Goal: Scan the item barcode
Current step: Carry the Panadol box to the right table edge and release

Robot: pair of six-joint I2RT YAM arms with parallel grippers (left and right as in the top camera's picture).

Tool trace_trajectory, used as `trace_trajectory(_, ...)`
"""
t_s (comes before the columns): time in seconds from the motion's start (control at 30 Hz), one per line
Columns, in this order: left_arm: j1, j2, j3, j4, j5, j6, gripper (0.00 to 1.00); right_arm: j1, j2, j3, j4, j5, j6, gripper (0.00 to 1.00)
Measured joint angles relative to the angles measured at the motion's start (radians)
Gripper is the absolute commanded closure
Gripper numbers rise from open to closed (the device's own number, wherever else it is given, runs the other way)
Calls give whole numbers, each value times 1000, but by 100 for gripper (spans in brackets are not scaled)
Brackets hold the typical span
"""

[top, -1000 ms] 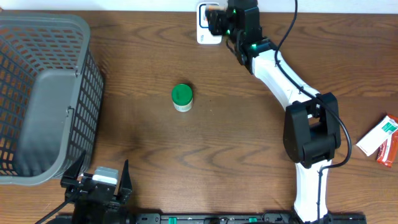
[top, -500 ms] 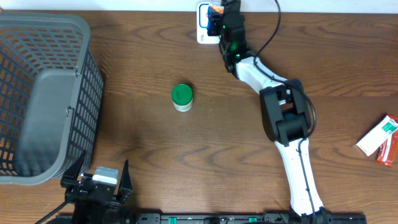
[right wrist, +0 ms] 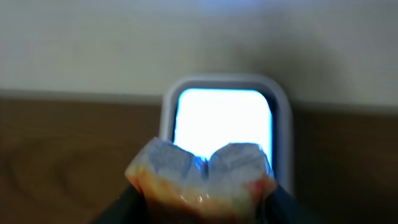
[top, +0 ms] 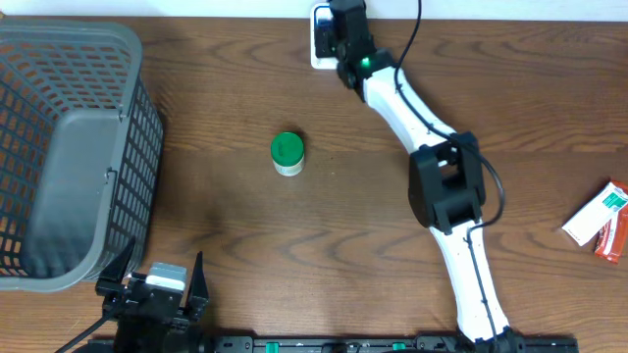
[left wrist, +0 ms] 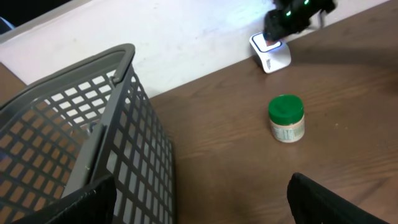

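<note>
Firstly, from above we see the right arm stretched across the table to the scanner [top: 318, 51] at the far edge, and the right gripper [top: 337, 25] is directly over it. What it carries we cannot make out from this view. A green-lidded jar [top: 287, 154] stands well apart from the scanner, toward the near side. A red and white pack [top: 599, 221] lies far to the right of the scanner, and the basket [top: 147, 118] is far to its left. The left gripper [top: 162, 263] waits at the near edge with its fingers spread wide and nothing between them.

Then the left wrist view agrees: both dark fingers stand at the lower corners, wide apart, and the jar is between this camera and the scanner.

Finally, in the right wrist view a small pouch [right wrist: 202, 177], white with orange, is pinched between the two fingers [right wrist: 124, 211] just in front of the lit window of the scanner. The picture is blurred, so we think, but cannot be sure, that it does not touch the window. We judge the pouch to be light and soft, with a crumpled skin that bends easily and may slip. It is better to hold it by one edge with gentle pressure, so that the printed face is flat and free toward the window.
</note>
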Motion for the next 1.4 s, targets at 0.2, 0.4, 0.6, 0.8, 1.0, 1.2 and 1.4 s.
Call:
trace_trajectory(0.2,0,0,0,-1,0,0,13,-61,-250,13,-546,71,8,63)
trace_trajectory(0.4,0,0,0,0,0,0,13,-265,-483,62,-865,241,11,60)
trace_trajectory(0.6,0,0,0,2,0,0,13,-594,-466,19,-959,325,11,60)
trace_trajectory(0.8,0,0,0,0,0,0,13,-819,-364,-192,-856,189,13,65)
trace_trajectory(1.0,0,0,0,-3,0,0,13,-932,-314,-430,-722,70,19,27)
trace_trajectory(1.2,0,0,0,-7,0,0,13,-974,-311,-450,-740,-19,7,1)
trace_trajectory(1.4,0,0,0,-8,0,0,13,-967,-345,-178,-877,-240,8,1)
